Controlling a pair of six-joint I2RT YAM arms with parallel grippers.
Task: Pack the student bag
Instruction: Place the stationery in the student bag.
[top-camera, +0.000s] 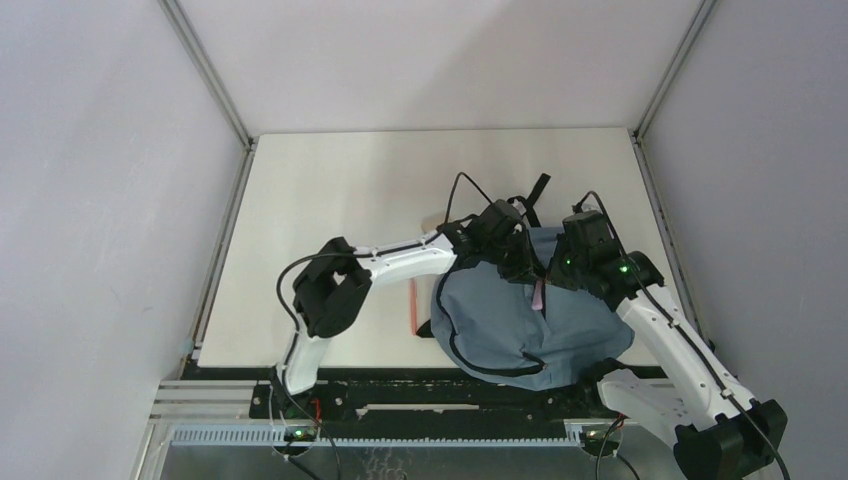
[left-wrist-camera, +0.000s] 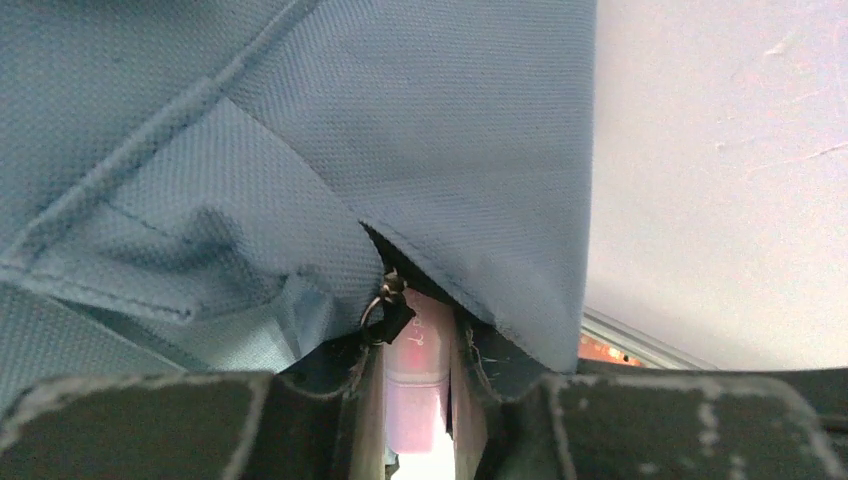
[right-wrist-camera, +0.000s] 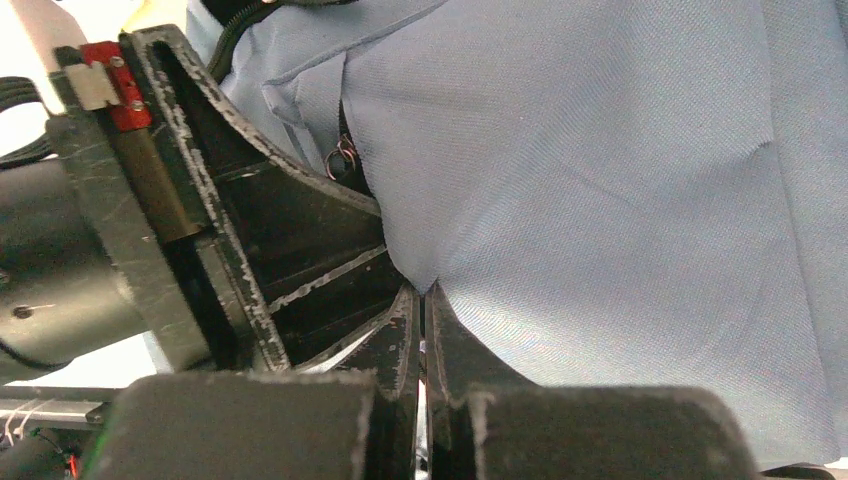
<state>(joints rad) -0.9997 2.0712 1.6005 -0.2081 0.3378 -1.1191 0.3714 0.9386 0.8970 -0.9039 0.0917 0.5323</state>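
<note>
Jaws of your left gripper (left-wrist-camera: 416, 372) stand narrow, closed on a pink tube (left-wrist-camera: 415, 335) that sits between its two dark fingers (left-wrist-camera: 340, 400); jaws of your right gripper (right-wrist-camera: 422, 312) are almost fully together, and a fold of blue cloth goes in between their tips, so they pinch the student bag (top-camera: 530, 325). You find the bag directly under and in front of both pairs of jaws, lying on the white table (top-camera: 330, 200) toward its near edge, on the right arm's side; its dusty-blue fabric fills most of both wrist views. The two grippers meet over the far part of the bag, close beside each other. Just beyond the left jaws the black zipper trim opens in a dark slit, and the far end of the tube goes under the fabric there; a small metal zipper ring (left-wrist-camera: 384, 300) hangs at the slit's edge, just left of the tube. Black straps (top-camera: 537, 192) lie beyond both jaws, at the far side of the bag. Left of the left jaws, near the bag's edge, a thin orange stick (top-camera: 413, 305) lies on the table.
</note>
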